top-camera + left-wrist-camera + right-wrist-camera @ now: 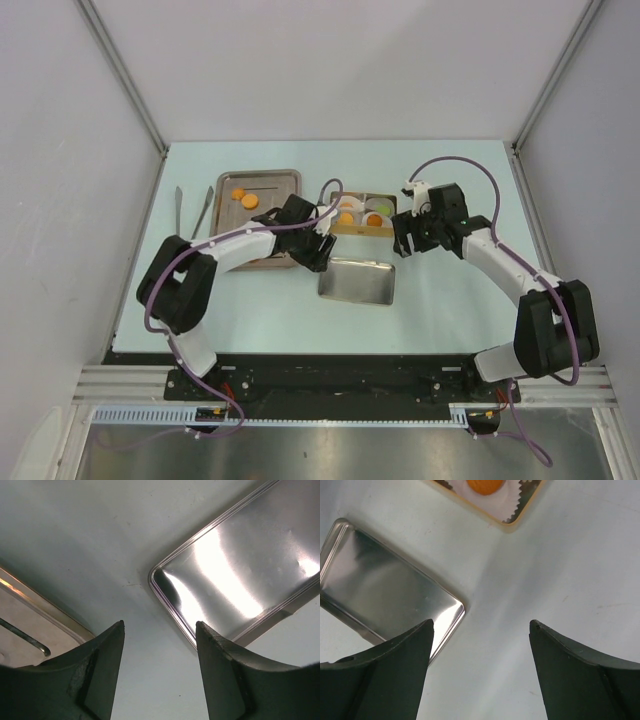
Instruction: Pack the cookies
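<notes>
From the top camera I see two orange cookies (250, 201) lying flat on the steel tray (280, 180) at the far left. They sit just beside each other, and the pair lines up diagonally, far-left to near-right. Being round discs, they have no long axis of their own. More cookies sit in the compartmented box (390, 200) right of the tray: several are orange and one looks pale green (381, 207). The box's long side runs left to right. A shiny lid (357, 281) lies nearer me, below the box. My left gripper (318, 250) hangs between tray and lid, and my right gripper (404, 243) is off the box's right end. Two slim metal tools (203, 210) lie left of the tray.

On the left wrist camera the left gripper (160, 630) is partly spread with nothing between its fingers. Bare table (100, 540) is below it, a lid corner (240, 570) to the right and the tray rim (30, 602) to the left.

On the right wrist camera the right gripper (481, 627) gapes wide and is empty. The lid (380, 585) is at left. At the top edge one orange cookie (485, 484) rests in a white paper liner (512, 502) in the box's corner compartment.
</notes>
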